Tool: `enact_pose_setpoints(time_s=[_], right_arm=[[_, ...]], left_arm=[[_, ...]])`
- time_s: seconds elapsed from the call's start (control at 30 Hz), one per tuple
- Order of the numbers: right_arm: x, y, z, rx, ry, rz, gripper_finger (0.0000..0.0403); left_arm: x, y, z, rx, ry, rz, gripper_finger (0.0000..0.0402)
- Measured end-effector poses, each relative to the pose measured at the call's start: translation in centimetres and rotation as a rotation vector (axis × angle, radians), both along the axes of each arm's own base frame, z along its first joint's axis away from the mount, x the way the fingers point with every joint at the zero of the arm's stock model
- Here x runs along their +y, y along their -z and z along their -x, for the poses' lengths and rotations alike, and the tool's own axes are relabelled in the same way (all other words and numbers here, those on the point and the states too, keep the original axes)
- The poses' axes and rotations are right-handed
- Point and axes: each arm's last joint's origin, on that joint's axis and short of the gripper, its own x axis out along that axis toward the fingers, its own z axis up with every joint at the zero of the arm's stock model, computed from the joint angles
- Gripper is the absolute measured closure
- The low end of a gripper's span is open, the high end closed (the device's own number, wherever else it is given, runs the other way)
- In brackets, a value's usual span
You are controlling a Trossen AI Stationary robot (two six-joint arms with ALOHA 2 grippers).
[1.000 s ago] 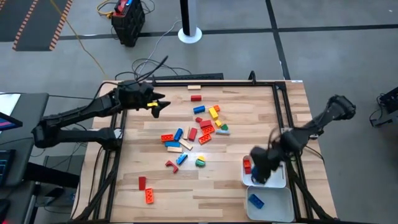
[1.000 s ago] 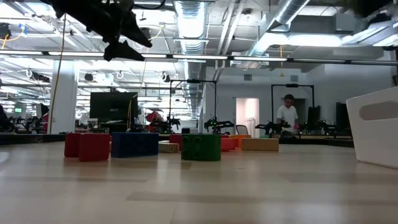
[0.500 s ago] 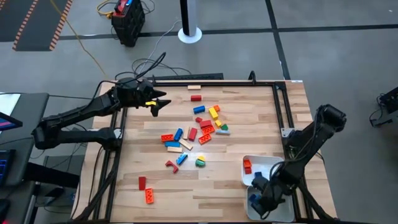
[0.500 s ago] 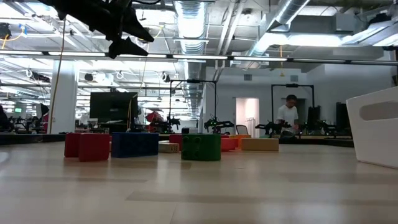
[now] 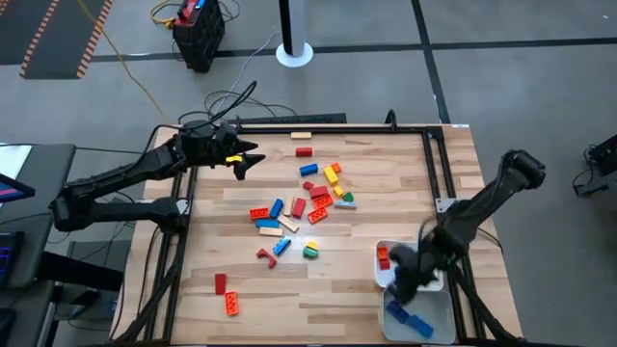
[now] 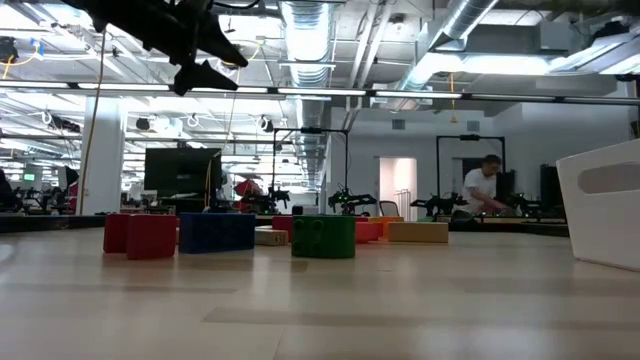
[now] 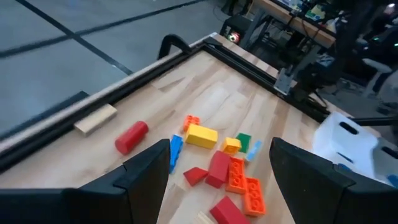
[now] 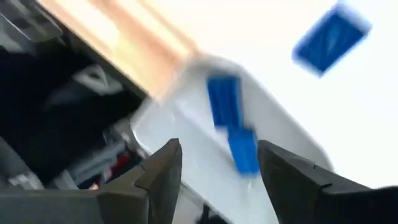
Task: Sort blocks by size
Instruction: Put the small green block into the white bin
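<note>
Two white trays sit at the table's near right corner, and the right gripper point(image 5: 403, 285) hangs just over the seam between them, its jaws apart and holding nothing. Below it, in the nearer tray point(image 5: 439, 313), lie long blue bricks point(image 5: 416, 325); the right wrist view shows two of them point(image 8: 231, 124) end to end against the tray wall, so this tray seems to be the place for long pieces. The farther tray point(image 5: 430, 253) holds a short red brick point(image 5: 384, 257), which fits a bin for small ones.

Most of the blocks point(image 5: 308, 198) lie in a loose heap at the table's middle, well apart from the trays, with a red and an orange brick point(image 5: 230, 304) off toward the near left. The left gripper point(image 5: 243, 161) waits above the table's far left part, fingers spread and empty, looking down on the heap. By my judgement the sorting is barely begun.
</note>
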Motion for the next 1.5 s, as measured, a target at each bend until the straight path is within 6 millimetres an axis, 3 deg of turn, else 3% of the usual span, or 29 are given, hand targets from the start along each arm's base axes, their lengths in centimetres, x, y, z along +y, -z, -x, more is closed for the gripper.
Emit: enact_pose_setpoints(time_s=[0.17, 0.53, 0.67, 0.9, 1.07, 1.3, 1.5], right_arm=[[-5.2, -1.1, -1.0, -0.092, -0.008, 0.118, 0.0172], [-15.1, 0.5, -5.1, -0.199, -0.279, 0.491, 0.0172], [-17.9, 1.5, -6.7, -0.201, -0.329, 0.536, 0.0172], [-23.5, 4.9, -8.6, -0.119, -0.175, 0.542, 0.0172], [-25.0, 7.3, -10.0, -0.122, -0.141, 0.53, 0.0173], [-24.8, 9.8, -11.4, -0.096, -0.155, 0.524, 0.0184], [-24.9, 11.2, -11.9, -0.061, -0.139, 0.536, 0.0221]], left_arm=[[-0.3, 0.1, -0.1, -0.012, 0.022, 0.07, 0.0136], [-1.4, 1.0, -0.6, 0.027, 0.03, 0.218, 0.0136], [-1.8, 1.3, -0.6, 0.044, 0.017, 0.292, 0.0136], [-2.5, 1.4, -0.8, 0.036, -0.04, 0.344, 0.0136], [-2.8, 1.4, -1.0, 0.029, -0.072, 0.345, 0.0136], [-2.9, 1.4, -1.0, 0.021, -0.082, 0.369, 0.0136], [-3.0, 1.4, -1.0, 0.022, -0.077, 0.371, 0.0136]])
